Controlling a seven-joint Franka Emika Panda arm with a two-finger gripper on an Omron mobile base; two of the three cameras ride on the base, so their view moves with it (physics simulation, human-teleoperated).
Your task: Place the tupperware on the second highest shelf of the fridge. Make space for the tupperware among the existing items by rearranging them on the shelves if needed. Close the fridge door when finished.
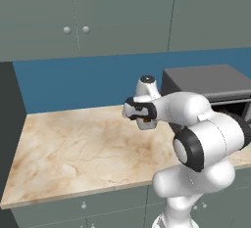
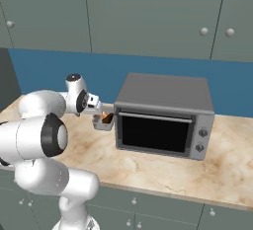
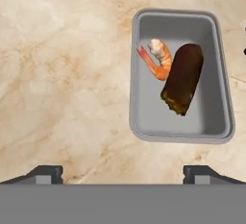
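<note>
While the gripper (image 3: 123, 172) hangs above the marble counter (image 1: 73, 148) with its jaws spread wide and nothing between them, the tupperware (image 3: 180, 76) sits on that counter just below and a little to one side of the fingertips. Inside the tub lie an orange shrimp (image 3: 157, 58) and a brown roll (image 3: 183, 79), touching each other. From the right base view the tub (image 2: 103, 122) rests just beside the front left corner of the grey oven (image 2: 165, 115), toward the counter's back edge.
</note>
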